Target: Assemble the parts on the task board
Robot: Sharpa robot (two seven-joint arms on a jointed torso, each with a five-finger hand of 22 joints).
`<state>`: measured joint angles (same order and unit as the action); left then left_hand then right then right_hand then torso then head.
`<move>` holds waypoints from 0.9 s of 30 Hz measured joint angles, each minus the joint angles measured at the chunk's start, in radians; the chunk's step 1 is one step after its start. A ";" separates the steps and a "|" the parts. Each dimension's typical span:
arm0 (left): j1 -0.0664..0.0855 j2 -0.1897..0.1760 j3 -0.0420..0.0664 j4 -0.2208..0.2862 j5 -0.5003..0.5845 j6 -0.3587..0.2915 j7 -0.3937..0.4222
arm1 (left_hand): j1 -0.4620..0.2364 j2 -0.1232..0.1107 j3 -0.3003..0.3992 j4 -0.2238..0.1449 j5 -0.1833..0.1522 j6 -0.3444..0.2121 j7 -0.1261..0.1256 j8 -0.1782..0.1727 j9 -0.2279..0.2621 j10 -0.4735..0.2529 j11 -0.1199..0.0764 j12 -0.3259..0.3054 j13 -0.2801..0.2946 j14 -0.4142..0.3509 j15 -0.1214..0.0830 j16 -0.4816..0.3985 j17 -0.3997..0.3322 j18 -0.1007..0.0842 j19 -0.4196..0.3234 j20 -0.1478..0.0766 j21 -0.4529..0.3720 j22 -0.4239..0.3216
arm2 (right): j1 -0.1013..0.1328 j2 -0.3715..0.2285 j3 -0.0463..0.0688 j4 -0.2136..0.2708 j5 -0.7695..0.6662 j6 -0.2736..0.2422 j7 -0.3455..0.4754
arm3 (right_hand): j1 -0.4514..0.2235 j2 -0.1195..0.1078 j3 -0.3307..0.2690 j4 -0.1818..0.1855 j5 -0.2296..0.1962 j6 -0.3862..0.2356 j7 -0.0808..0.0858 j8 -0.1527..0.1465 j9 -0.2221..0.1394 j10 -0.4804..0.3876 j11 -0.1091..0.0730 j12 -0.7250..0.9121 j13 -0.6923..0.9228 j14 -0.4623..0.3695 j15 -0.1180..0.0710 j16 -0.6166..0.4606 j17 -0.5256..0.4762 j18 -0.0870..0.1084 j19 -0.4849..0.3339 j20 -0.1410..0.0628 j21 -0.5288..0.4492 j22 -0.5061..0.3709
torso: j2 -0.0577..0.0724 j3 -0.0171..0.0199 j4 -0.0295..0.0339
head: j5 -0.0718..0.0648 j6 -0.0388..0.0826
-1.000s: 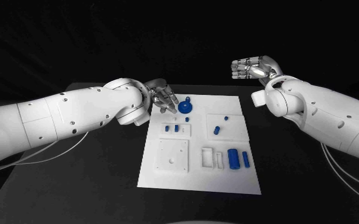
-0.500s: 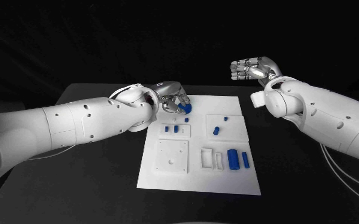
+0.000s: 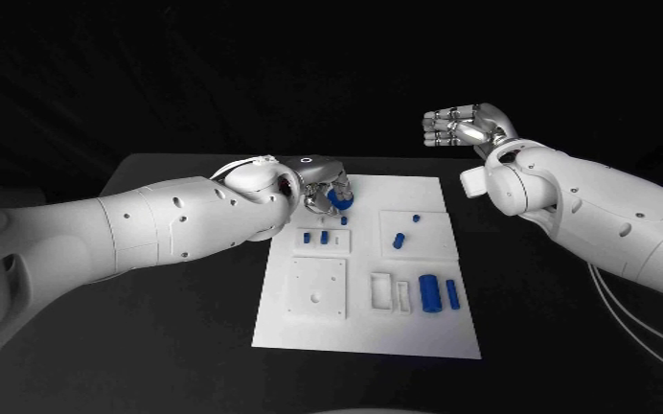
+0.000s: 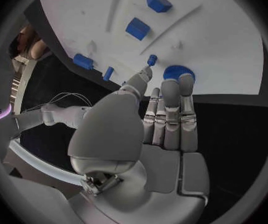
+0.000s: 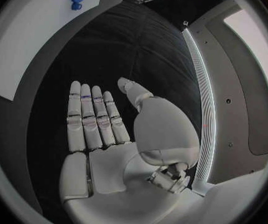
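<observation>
Black counter [image 3: 166,337] carries the white task board [image 3: 362,333] at centre frame. Right hand [image 3: 463,126] hangs upper right, well off the board, fingers extended side by side, holding nothing. Left hand [image 3: 321,184] sits at the board's upper left, its fingers [image 4: 171,92] touching a blue ribbed disc [image 4: 177,73]; whether they actually grip it I cannot tell. Small, rigid and probably light, the disc looks best pinched across its knurled rim.

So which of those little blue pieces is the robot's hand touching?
The round, ridged blue gear at the board's far end; the left hand has its fingertips on it. The other blue pieces lie untouched.
</observation>
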<state>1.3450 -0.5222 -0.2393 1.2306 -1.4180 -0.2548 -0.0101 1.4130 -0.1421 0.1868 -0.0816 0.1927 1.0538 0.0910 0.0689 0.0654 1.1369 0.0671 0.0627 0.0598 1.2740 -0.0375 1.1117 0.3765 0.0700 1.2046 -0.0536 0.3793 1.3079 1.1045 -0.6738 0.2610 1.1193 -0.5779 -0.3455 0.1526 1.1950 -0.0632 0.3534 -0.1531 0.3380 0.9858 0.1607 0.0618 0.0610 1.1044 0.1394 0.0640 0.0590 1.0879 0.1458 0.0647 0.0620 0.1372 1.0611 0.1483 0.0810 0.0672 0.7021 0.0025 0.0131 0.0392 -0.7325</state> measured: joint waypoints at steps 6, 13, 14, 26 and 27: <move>-0.009 0.016 0.000 -0.018 -0.026 0.033 0.006 | 0.005 0.005 0.000 0.000 0.000 0.000 0.000 0.000 0.000 -0.013 0.001 0.000 0.000 0.009 -0.002 0.011 -0.007 0.000 0.000 0.000 0.000 0.000 | 0.000 0.000 0.000 0.001 0.000 0.000 0.000 | 0.000 0.000 0.000 0.000 0.000 0.000 0.000 0.000 0.000 0.000 0.000 0.000 0.000 0.000 0.000 0.000 0.000 0.000 0.000 0.000 0.000 0.000 | -0.001 0.0000 0.0005 | -0.001 -0.001; -0.017 0.024 0.000 -0.028 -0.041 0.055 0.015 | 0.001 0.010 0.022 0.008 0.000 0.000 0.000 0.000 0.000 0.050 -0.010 0.000 0.000 0.014 -0.007 0.025 -0.010 0.000 0.004 -0.004 0.008 0.000 | 0.000 0.000 0.000 0.002 0.000 0.000 0.000 | 0.000 0.000 0.000 0.000 0.000 0.000 0.000 0.000 0.000 0.000 0.000 0.000 0.000 0.000 0.000 0.000 0.000 0.000 0.000 0.000 0.000 0.000 | 0.000 -0.0001 0.0007 | -0.003 -0.002; -0.017 0.025 0.000 -0.029 -0.042 0.056 0.016 | 0.001 0.010 0.022 0.008 0.000 0.000 0.000 0.000 0.000 0.053 -0.012 0.000 0.000 0.014 -0.007 0.026 -0.010 0.000 0.004 -0.004 0.008 0.000 | 0.000 0.000 0.000 0.002 0.000 0.000 0.000 | 0.000 0.000 0.000 0.000 0.000 0.000 0.000 0.000 0.000 0.000 0.000 0.000 0.000 0.000 0.000 0.000 0.000 0.000 0.000 0.000 0.000 0.000 | 0.000 -0.0001 0.0007 | -0.003 -0.002; -0.030 0.036 0.000 -0.049 -0.050 0.065 0.028 | -0.003 0.014 0.058 0.014 0.000 0.037 -0.002 0.000 0.000 0.077 -0.018 0.000 0.000 0.022 -0.007 0.029 -0.014 0.000 0.004 -0.004 0.023 0.000 | 0.000 0.000 0.000 0.005 0.000 0.000 0.000 | 0.000 0.000 0.000 0.000 0.000 0.000 0.000 0.000 0.000 0.000 0.000 0.000 0.000 0.000 0.000 0.000 0.000 0.000 0.000 0.000 0.000 0.000 | -0.001 0.0002 0.0009 | -0.007 -0.005; -0.032 0.038 0.000 -0.053 -0.050 0.065 0.030 | -0.007 0.018 0.059 0.014 0.000 0.040 0.000 0.000 0.000 0.084 -0.016 0.000 0.000 0.027 -0.006 0.030 -0.014 0.000 0.007 -0.007 0.027 0.000 | 0.000 0.000 0.000 0.005 0.000 0.000 0.000 | 0.000 0.000 0.000 0.000 0.000 0.000 0.000 0.000 0.000 0.000 0.000 0.000 0.000 0.000 0.000 0.000 0.000 0.000 0.000 0.000 0.000 0.000 | -0.001 0.0002 0.0008 | -0.007 -0.006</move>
<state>1.3132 -0.4839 -0.2392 1.1778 -1.4681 -0.1901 0.0199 1.4063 -0.1246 0.2455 -0.0673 0.1926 1.0942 0.0909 0.0689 0.0656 1.2211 0.0506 0.0627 0.0599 1.3006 -0.0439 1.1419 0.3628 0.0697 1.2119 -0.0609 0.4060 1.3075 1.1046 -0.6742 0.2611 1.1244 -0.5775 -0.3454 0.1522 1.1950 -0.0632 0.3534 -0.1531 0.3378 0.9858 0.1606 0.0618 0.0610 1.1044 0.1394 0.0640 0.0590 1.0880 0.1458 0.0647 0.0621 0.1372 1.0611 0.1483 0.0810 0.0672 0.7009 0.0027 0.0139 0.0323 -0.7380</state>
